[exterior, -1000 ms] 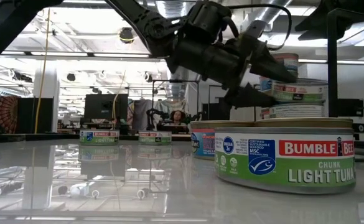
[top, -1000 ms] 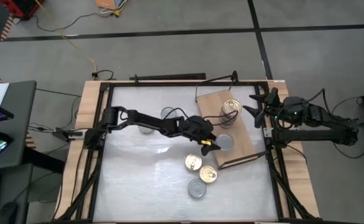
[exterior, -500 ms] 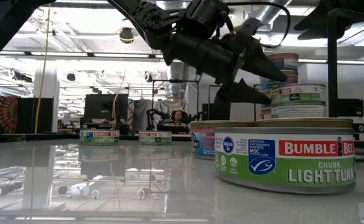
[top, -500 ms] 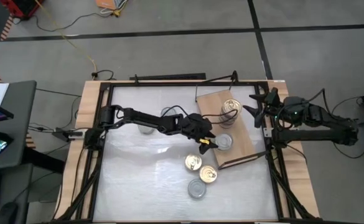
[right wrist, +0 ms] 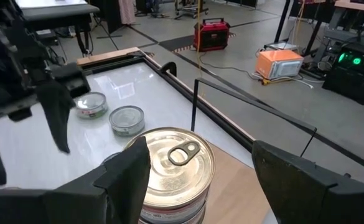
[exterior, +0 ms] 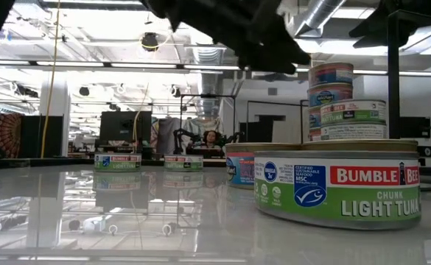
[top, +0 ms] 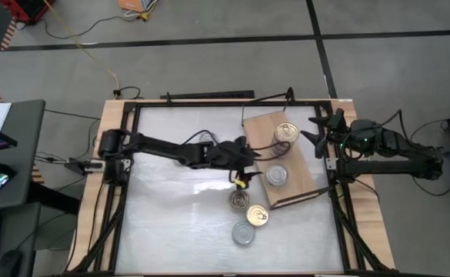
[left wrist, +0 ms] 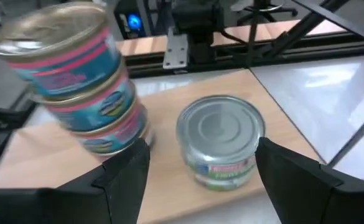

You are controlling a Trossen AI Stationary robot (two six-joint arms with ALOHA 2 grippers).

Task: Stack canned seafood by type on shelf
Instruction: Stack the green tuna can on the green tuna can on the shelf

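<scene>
The left claw (top: 242, 178) hangs open and empty at the board's (top: 301, 185) left edge. A silver-lidded tin (top: 277, 176) sits alone mid-board, apart from the gold-lidded stack (top: 285, 135) near the far edge, likely starting its own pile. The right claw (top: 322, 132), open, waits beside the board's right edge.

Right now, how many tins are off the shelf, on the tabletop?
5. Before the shelf: a gold-lid tin, a second gold-lid tin, a silver-lid tin. By the back rail: two more silver tins, near the left arm, which may hide others.
</scene>
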